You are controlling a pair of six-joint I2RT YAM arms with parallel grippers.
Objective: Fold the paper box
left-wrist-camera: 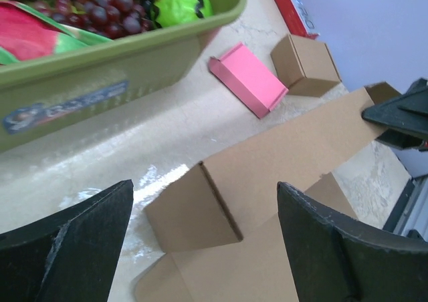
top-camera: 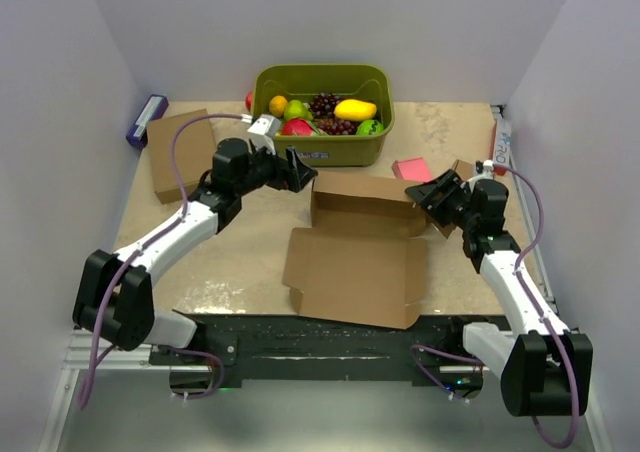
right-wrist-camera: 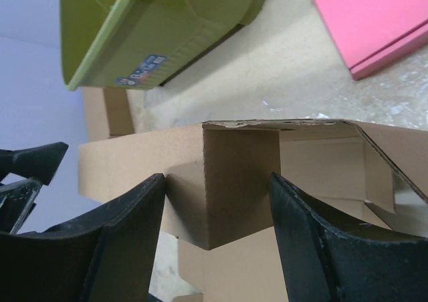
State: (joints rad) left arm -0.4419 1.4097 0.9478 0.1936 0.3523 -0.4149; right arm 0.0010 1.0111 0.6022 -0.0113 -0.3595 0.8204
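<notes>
The paper box (top-camera: 355, 267) lies open in the middle of the table, its base flat and its back wall (top-camera: 365, 210) folded up. My left gripper (top-camera: 301, 173) is open at the wall's left end; in the left wrist view (left-wrist-camera: 204, 184) its fingers straddle the upright left corner flap (left-wrist-camera: 194, 212) without touching it. My right gripper (top-camera: 425, 194) is open at the wall's right end; in the right wrist view (right-wrist-camera: 217, 176) its fingers straddle the right corner flap (right-wrist-camera: 241, 182), which is close to the right finger (right-wrist-camera: 314, 248).
A green basket (top-camera: 320, 70) of fruit stands just behind the box. A pink box (top-camera: 411, 169) and a small cardboard cube (top-camera: 462, 168) lie at the back right. A flat cardboard rectangle (top-camera: 180, 154) lies at the back left. Walls close both sides.
</notes>
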